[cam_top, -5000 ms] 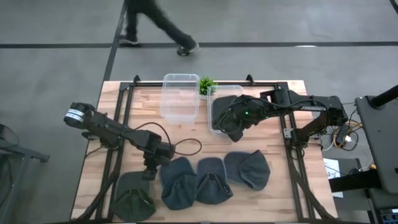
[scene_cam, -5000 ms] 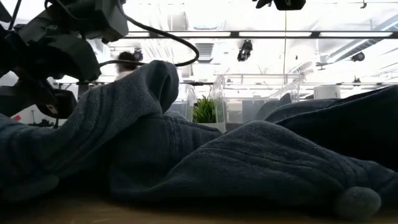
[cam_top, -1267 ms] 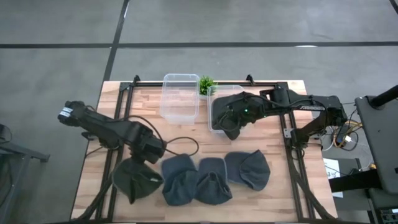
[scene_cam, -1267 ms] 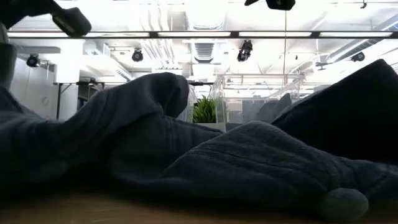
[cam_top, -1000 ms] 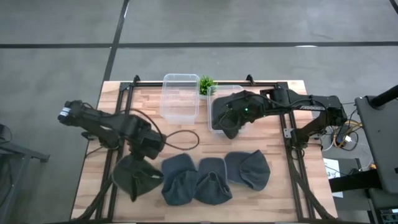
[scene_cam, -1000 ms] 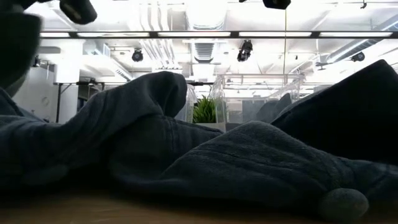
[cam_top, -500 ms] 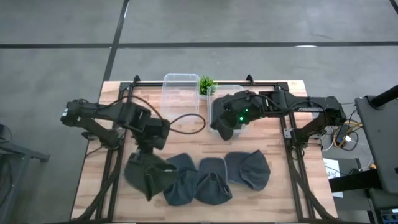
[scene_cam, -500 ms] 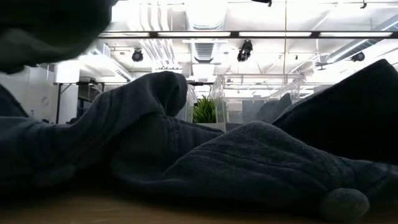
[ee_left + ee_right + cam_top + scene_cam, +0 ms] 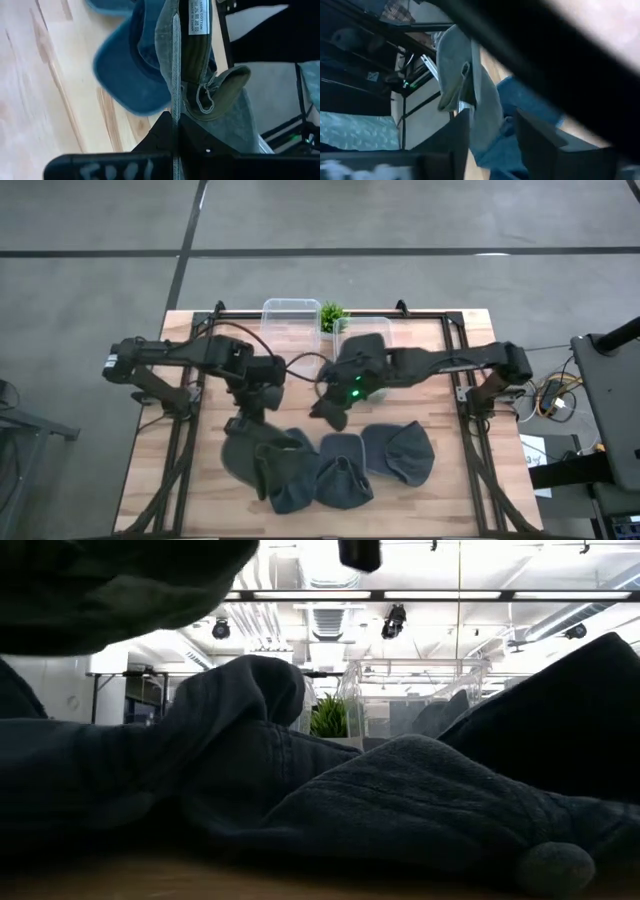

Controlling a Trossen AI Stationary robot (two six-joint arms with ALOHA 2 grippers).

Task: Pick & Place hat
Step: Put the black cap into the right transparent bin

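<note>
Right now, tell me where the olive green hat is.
In the high view the olive green hat hangs from the left claw, left of centre, overlapping the leftmost grey hat in the front row.

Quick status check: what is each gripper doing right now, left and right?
Left gripper: shut on the olive hat, lifted over the table's front left.
Right gripper: its own wrist view shows no clear grip.

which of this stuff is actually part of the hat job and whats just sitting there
Part of the job:
- green hat, clamped in the left gripper
- grey hats on the table
- left clear bin and right clear bin, likely drop spots
- right gripper, open

Just lying about:
- small plant
</note>
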